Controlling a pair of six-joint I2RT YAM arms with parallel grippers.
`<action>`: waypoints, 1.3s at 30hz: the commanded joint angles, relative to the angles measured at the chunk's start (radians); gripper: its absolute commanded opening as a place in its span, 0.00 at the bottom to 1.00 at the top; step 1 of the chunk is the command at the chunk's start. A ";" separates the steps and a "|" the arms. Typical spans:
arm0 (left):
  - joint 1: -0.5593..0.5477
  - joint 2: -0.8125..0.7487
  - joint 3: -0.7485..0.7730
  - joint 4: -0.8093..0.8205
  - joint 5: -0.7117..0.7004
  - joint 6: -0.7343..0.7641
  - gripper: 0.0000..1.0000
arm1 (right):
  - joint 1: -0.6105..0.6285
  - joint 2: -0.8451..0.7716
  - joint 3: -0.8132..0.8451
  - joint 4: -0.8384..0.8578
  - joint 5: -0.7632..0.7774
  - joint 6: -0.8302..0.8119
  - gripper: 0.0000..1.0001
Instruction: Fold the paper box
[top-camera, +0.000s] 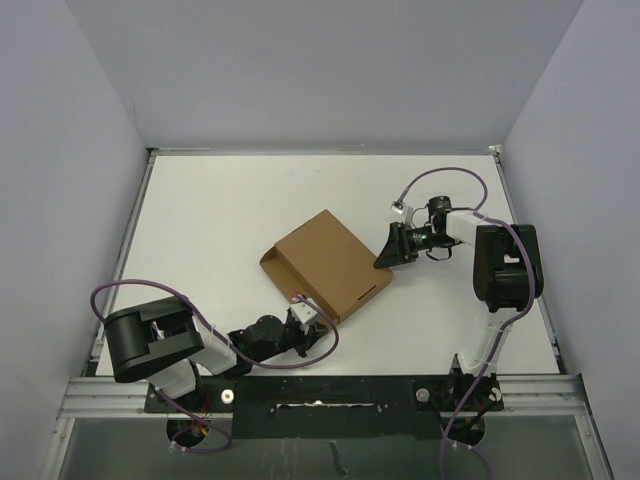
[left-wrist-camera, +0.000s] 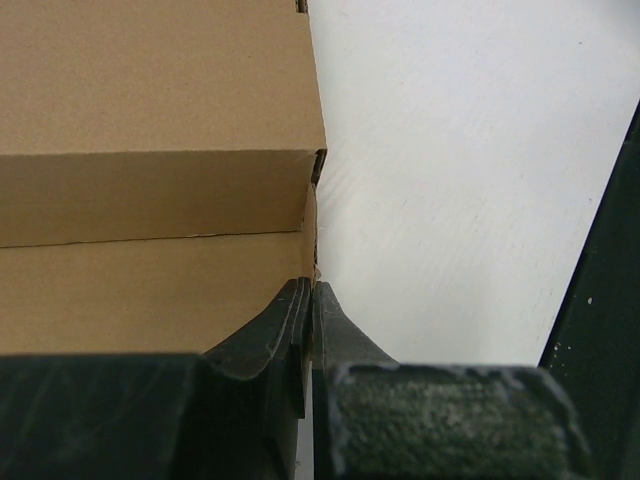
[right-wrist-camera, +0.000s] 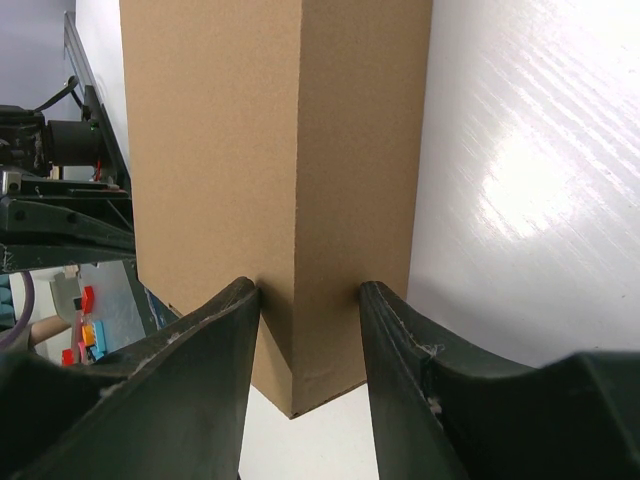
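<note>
On white table: paper box, flat, closed up as shallow brown carton, turned cornerwise in top view, small flap out at its left corner, slot cut along near-right edge. At near corner of box: L gripper, low, in from near-left of box. In L wrist view, L fingers pressed nearly together, w/ thin upright cardboard edge at box's side running down into tips, apparently nipped there, tho exact contact hidden behind tips. Same view: narrow lower panel in front of box's taller wall. At right corner of box: R gripper, in from right of box. R fingers partway apart, astride that corner, one tip against each of 2 faces meeting at corner edge, corner wedged betw. them. Purple cable in loop over L arm, reaching to box's near corner; similar loop over R arm, right of box.
</note>
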 joint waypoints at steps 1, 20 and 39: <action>0.000 0.031 -0.022 -0.036 -0.005 0.016 0.00 | 0.011 0.038 0.006 0.027 0.142 -0.051 0.42; -0.001 -0.082 0.034 -0.201 0.008 0.050 0.00 | 0.014 0.041 0.009 0.024 0.139 -0.052 0.42; -0.006 -0.182 0.129 -0.434 0.018 0.114 0.00 | 0.017 0.041 0.009 0.024 0.139 -0.054 0.42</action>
